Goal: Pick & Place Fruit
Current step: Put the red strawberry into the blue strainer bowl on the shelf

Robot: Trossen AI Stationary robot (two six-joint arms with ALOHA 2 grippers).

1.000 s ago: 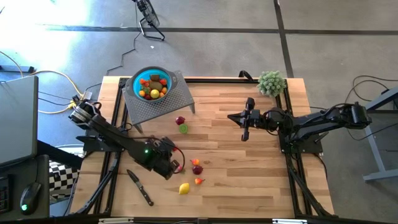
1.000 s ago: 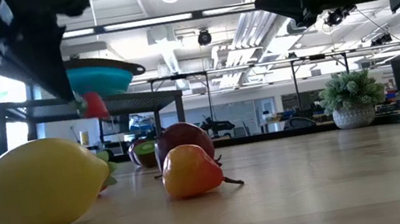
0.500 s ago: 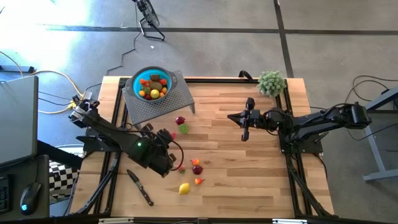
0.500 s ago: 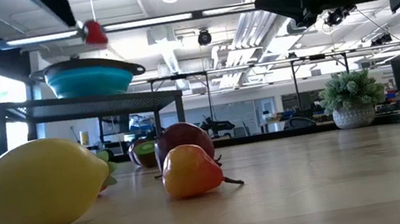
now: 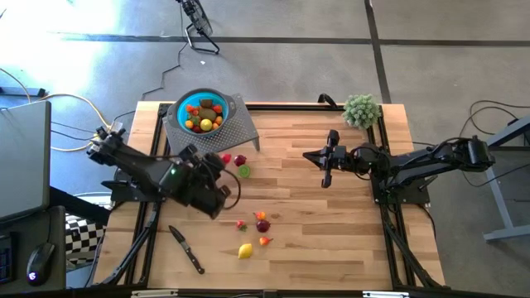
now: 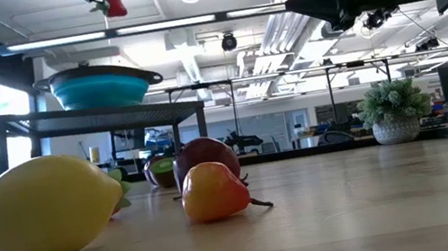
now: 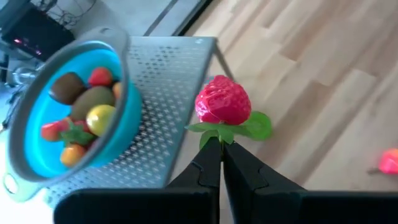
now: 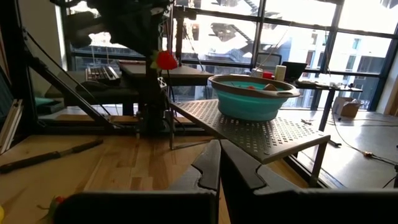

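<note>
One red strawberry point(image 7: 222, 101) hangs above the desk point(image 5: 331, 240), pinched by its green leaves in the left gripper point(image 7: 221, 148), whose jaws are clenched on it just beside the perforated metal stand point(image 5: 217, 132) carrying the teal bowl point(image 5: 178, 109) of fruit. More fruit lies loose on the wood. The right gripper point(image 5: 328, 157) waits mid-desk, jaws closed on nothing.

Two dark jointed arms, apparently a green light on the left arm point(image 5: 166, 175).
</note>
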